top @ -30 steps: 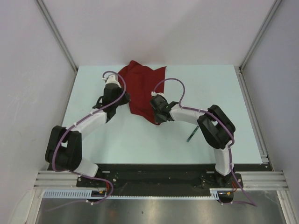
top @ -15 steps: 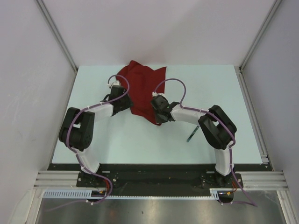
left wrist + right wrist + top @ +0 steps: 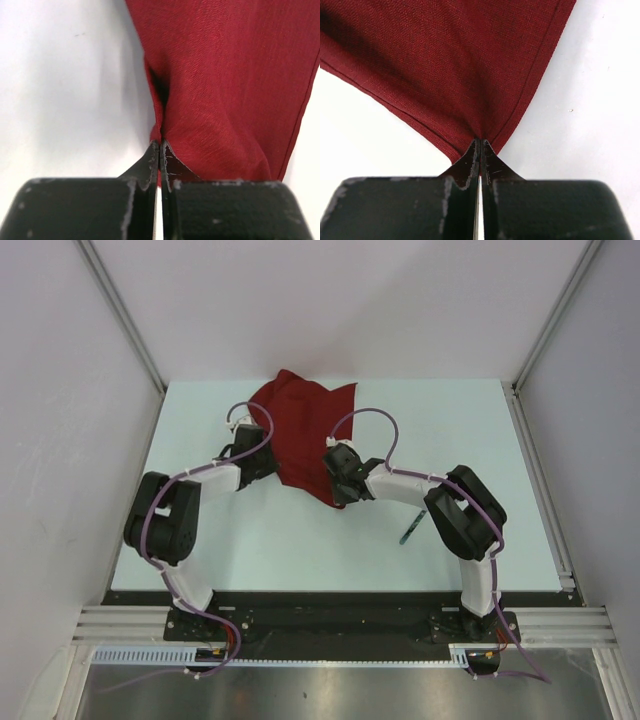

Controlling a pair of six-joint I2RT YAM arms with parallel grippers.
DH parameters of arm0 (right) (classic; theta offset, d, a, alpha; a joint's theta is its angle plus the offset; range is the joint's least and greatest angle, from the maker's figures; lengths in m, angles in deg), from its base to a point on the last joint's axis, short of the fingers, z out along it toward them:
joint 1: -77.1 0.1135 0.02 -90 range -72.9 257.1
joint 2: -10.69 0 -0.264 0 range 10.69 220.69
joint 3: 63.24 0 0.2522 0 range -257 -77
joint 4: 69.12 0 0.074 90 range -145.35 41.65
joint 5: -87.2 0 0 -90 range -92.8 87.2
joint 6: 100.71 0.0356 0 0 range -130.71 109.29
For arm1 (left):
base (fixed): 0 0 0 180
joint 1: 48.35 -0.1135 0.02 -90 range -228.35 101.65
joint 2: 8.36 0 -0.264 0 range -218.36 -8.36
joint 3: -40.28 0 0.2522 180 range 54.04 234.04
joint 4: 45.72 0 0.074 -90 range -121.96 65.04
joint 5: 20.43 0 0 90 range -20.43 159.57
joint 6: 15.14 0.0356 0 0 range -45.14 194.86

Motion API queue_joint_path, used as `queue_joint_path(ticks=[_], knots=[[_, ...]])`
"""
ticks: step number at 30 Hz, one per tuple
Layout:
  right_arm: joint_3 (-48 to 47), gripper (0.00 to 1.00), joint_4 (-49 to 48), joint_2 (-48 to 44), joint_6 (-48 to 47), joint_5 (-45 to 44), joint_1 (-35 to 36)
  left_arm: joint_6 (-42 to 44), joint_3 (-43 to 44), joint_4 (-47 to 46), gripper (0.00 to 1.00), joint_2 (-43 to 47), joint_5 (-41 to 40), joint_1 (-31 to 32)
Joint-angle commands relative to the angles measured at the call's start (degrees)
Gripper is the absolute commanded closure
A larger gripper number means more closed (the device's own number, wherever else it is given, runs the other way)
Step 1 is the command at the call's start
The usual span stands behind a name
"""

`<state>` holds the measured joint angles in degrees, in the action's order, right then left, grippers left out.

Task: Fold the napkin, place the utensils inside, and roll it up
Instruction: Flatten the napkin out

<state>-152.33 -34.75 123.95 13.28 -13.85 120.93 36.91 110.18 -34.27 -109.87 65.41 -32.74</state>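
The pale table [image 3: 300, 550] carries the dark red napkin [image 3: 305, 425] toward its far middle, rumpled and not yet folded flat. It spreads away from both arms, so a fold would likely carry the held near parts up and towards the far edge. The left gripper [image 3: 160, 144] is pinched tight on the cloth's left edge, and the right gripper [image 3: 480, 142] is clamped on its near corner. A slim utensil [image 3: 410, 530] lies well apart, beside the right arm's elbow, its long axis running roughly near to far.
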Motion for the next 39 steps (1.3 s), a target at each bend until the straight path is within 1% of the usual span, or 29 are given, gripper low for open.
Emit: queue_joint_path(ticks=[1, 3, 5, 6, 7, 9, 11, 12, 13, 15, 17, 18, 20, 21, 23, 24, 25, 26, 27, 28, 29, 30, 31, 32, 33, 35, 36, 37, 39], knots=[[2.6, 1.00, 8.7, 1.6, -0.3, -0.8, -0.7, 2.6, -0.3, 1.2, 1.00, 8.2, -5.2, 0.7], [2.8, 1.00, 8.7, 1.4, -0.3, -1.2, -0.8, 5.4, -0.2, 4.0, 1.00, 11.2, -7.9, 2.4], [3.1, 1.00, 8.7, 1.3, -0.2, -1.4, -0.9, 6.8, -1.1, 5.6, 1.00, 16.6, -12.6, 4.3], [3.3, 1.00, 8.7, 1.3, -0.3, -1.7, -0.9, 7.5, -2.0, 6.5, 1.00, 18.5, -14.0, 6.6], [3.5, 1.00, 8.7, 1.1, -0.3, -1.8, -1.0, 7.4, -4.3, 7.0, 1.00, 22.8, -16.1, 7.8], [4.2, 1.00, 8.6, 0.9, -0.2, -2.0, -1.1, 5.8, -7.0, 8.9, 1.00, 26.5, -17.1, 11.3], [4.8, 1.00, 8.4, 0.2, -0.1, -2.0, -1.4, 4.2, -11.4, 11.1, 1.00, 32.1, -18.9, 13.7], [5.0, 1.00, 8.3, -0.1, 0.0, -2.2, -1.6, 2.6, -13.0, 13.4, 0.99, 33.9, -19.5, 16.0], [5.6, 1.00, 8.1, -0.7, 0.0, -2.1, -1.6, 1.7, -16.3, 14.4, 0.96, 37.0, -19.6, 17.2], [6.2, 1.00, 8.1, -1.5, 0.0, -2.1, -1.9, -1.0, -21.3, 17.3, 0.86, 40.2, -18.4, 19.4], [7.0, 1.00, 8.1, -2.4, 0.0, -2.3, -2.4, -3.3, -24.5, 19.7, 0.78, 45.2, -16.6, 20.3], [7.3, 1.00, 8.3, -2.7, 0.1, -2.4, -2.6, -4.0, -26.8, 20.6, 0.63, 47.0, -16.4, 20.3], [8.0, 1.00, 8.6, -3.7, 0.1, -2.7, -3.1, -5.2, -28.0, 23.7, 0.40, 51.8, -18.2, 20.3], [8.4, 1.00, 8.7, -4.2, 0.0, -2.8, -3.2, -5.1, -28.4, 24.0, 0.26, 53.1, -18.9, 20.2], [8.8, 1.00, 8.9, -5.6, 0.2, -2.9, -3.3, -4.6, -28.2, 23.8, 0.15, 54.1, -19.8, 19.5], [8.9, 1.00, 9.1, -6.0, 0.4, -2.6, -3.5, -4.1, -27.8, 23.1, 0.12, 53.7, -18.6, 18.8], [9.1, 1.00, 9.0, -6.6, 0.5, -1.7, -3.7, -3.4, -27.4, 22.0, 0.12, 53.0, -17.2, 17.5], [9.3, 1.00, 9.1, -7.2, 1.0, -1.2, -3.7, -2.4, -27.1, 19.8, 0.12, 51.6, -15.4, 14.6], [9.3, 1.00, 9.3, -8.5, 1.0, -0.9, -3.7, -2.0, -26.1, 18.7, 0.12, 48.8, -12.0, 12.8], [9.4, 0.90, 9.5, -9.1, 1.1, -0.6, -3.8, -1.5, -25.5, 17.7, 0.12, 47.0, -10.3, 10.8], [9.6, 0.85, 9.6, -9.7, 1.2, -0.6, -3.8, -0.6, -24.9, 15.6, 0.12, 45.5, -8.9, 7.4], [9.6, 0.81, 9.9, -10.7, 1.4, -0.6, -3.9, -0.1, -24.2, 14.2, 0.14, 42.8, -7.4, 5.8], [9.7, 0.73, 10.0, -11.1, 1.5, -0.6, -3.9, 0.2, -23.8, 12.8, 0.15, 41.4, -6.9, 4.5], [9.8, 0.69, 9.9, -11.4, 1.5, -0.4, -4.0, 1.0, -23.4, 10.0, 0.16, 40.1, -6.4, 2.2], [9.9, 0.66, 10.2, -11.7, 1.3, 0.0, -4.1, 1.4, -22.6, 8.7, 0.19, 36.4, -5.9, 1.0], [9.9, 0.59, 10.2, -11.7, 1.3, 0.6, -4.0, 1.8, -21.1, 6.8, 0.23, 32.3, -3.4, -2.2], [10.1, 0.58, 10.3, -11.7, 1.5, 1.4, -4.0, 2.2, -19.9, 6.1, 0.26, 30.6, -2.4, -2.8], [10.3, 0.53, 10.4, -12.1, 1.7, 1.5, -4.0, 2.4, -19.1, 4.9, 0.27, 27.3, -1.5, -3.1], [11.0, 0.48, 10.9, -12.4, 2.2, 1.6, -4.0, 3.3, -17.3, 4.3, 0.27, 24.7, -1.1, -3.4]])
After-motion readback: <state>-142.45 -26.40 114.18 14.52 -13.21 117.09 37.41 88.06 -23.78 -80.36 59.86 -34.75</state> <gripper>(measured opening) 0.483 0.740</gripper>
